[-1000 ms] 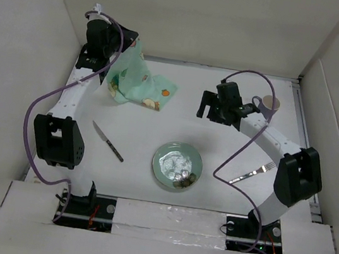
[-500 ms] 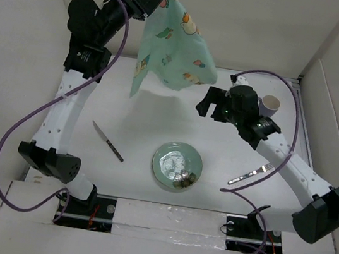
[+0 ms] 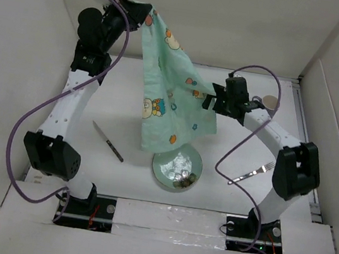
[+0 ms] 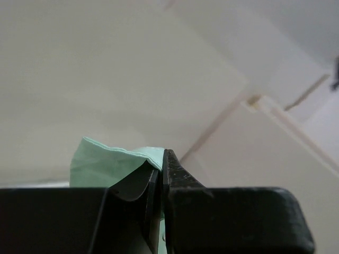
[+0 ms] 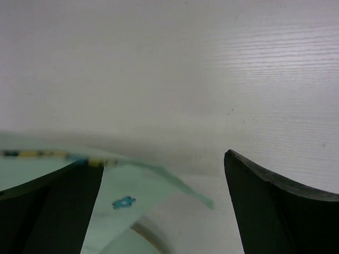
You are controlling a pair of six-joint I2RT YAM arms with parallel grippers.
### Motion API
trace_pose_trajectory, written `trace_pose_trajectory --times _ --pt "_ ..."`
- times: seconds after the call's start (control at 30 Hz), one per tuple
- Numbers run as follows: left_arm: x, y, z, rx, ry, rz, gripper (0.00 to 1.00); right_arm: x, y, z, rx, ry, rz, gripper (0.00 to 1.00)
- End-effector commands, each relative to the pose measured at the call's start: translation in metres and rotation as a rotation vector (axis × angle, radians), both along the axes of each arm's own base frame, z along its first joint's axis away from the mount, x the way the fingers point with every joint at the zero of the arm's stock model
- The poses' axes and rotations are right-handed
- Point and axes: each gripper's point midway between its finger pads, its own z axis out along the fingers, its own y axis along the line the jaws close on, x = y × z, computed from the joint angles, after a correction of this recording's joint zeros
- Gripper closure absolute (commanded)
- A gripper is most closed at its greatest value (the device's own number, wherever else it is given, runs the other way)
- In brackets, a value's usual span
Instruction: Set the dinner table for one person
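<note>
The left gripper [image 3: 147, 14] is pinching a corner of the mint-green cloth [image 3: 168, 95] high above the dinner table [image 3: 121, 110], its jaws pressed tight on the fabric. The cloth is hanging down, its lower edge overlapping the plate [image 3: 179, 170] from above. The right gripper [image 3: 210, 101] is gaping wide beside the cloth's edge, grasping nothing.

plate [image 3: 185, 171]: far-left rim hidden behind hanging cloth [image 3: 166, 82]; contents too small to identify
cup [image 3: 270, 104]: partly hidden behind right arm [image 3: 265, 125]
cloth, left wrist view: mostly behind left end effector [image 4: 162, 169]
</note>
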Motion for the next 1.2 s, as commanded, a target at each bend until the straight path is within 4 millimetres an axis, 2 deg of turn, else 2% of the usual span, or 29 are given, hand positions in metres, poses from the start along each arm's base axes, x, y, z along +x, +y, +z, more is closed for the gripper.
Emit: trace_pose_trajectory --times 0.0,0.03,0.07,0.1,0.13,0.2,0.27,0.3,0.33,0.37,0.47,0.5,0.57,0.6,0.73,0.83,1.0,1.03,1.1,1.13,1.17 --pt "0.038 0.021 -0.072 0.034 0.125 0.096 1.0 0.034 0.013 0.008 0.04 -0.064 0.012 0.01" --pt "0.045 0.03 -0.09 0.058 0.149 0.133 1.0 0.044 0.022 -0.013 0.038 -0.017 0.026 0.01" --pt "0.053 0.035 -0.108 0.066 0.187 0.166 1.0 0.044 0.032 -0.024 0.062 0.033 0.062 0.03" --pt "0.062 0.051 -0.136 0.075 0.24 0.216 1.0 0.046 0.037 -0.033 0.066 0.076 0.069 0.05" --pt "0.068 0.059 -0.15 0.078 0.269 0.236 1.0 0.051 0.048 -0.048 0.065 0.114 0.087 0.22" --pt "0.083 0.079 -0.185 0.076 0.345 0.267 1.0 0.049 0.064 -0.058 0.094 0.147 0.126 0.34" --pt "0.093 0.085 -0.211 0.084 0.402 0.275 1.0 0.05 0.071 -0.062 0.084 0.164 0.125 0.52" --pt "0.096 0.092 -0.217 0.086 0.415 0.29 1.0 0.048 0.075 -0.062 0.072 0.169 0.123 0.5" --pt "0.098 0.092 -0.222 0.091 0.425 0.29 1.0 0.043 0.068 -0.065 0.04 0.194 0.1 0.44" --pt "0.099 0.092 -0.226 0.094 0.432 0.292 1.0 0.04 0.065 -0.061 -0.018 0.174 0.062 0.33" --pt "0.099 0.093 -0.232 0.087 0.442 0.298 1.0 0.019 0.05 -0.061 -0.087 0.192 0.021 0.19" --pt "0.097 0.094 -0.236 0.087 0.449 0.301 1.0 0.002 0.038 -0.062 -0.099 0.209 -0.007 0.19" --pt "0.096 0.095 -0.24 0.085 0.461 0.308 1.0 -0.016 0.028 -0.068 -0.103 0.239 -0.026 0.18" --pt "0.097 0.096 -0.242 0.088 0.466 0.312 1.0 -0.032 0.02 -0.078 -0.11 0.271 -0.034 0.19" --pt "0.096 0.096 -0.248 0.096 0.476 0.31 1.0 -0.052 0.008 -0.105 -0.152 0.359 -0.063 0.23" --pt "0.094 0.095 -0.245 0.105 0.468 0.304 1.0 -0.053 0.006 -0.112 -0.162 0.381 -0.087 0.25" --pt "0.087 0.097 -0.24 0.132 0.451 0.313 1.0 -0.046 0.018 -0.125 -0.127 0.443 -0.068 0.32" --pt "0.086 0.097 -0.241 0.134 0.452 0.314 1.0 -0.044 0.016 -0.128 -0.124 0.459 -0.075 0.36" --pt "0.081 0.097 -0.24 0.135 0.452 0.316 1.0 -0.035 0.025 -0.13 -0.104 0.466 -0.067 0.4" --pt "0.08 0.098 -0.242 0.136 0.457 0.319 1.0 -0.03 0.025 -0.13 -0.09 0.473 -0.076 0.48" --pt "0.078 0.098 -0.239 0.133 0.451 0.321 1.0 -0.023 0.033 -0.131 -0.066 0.481 -0.06 0.54"
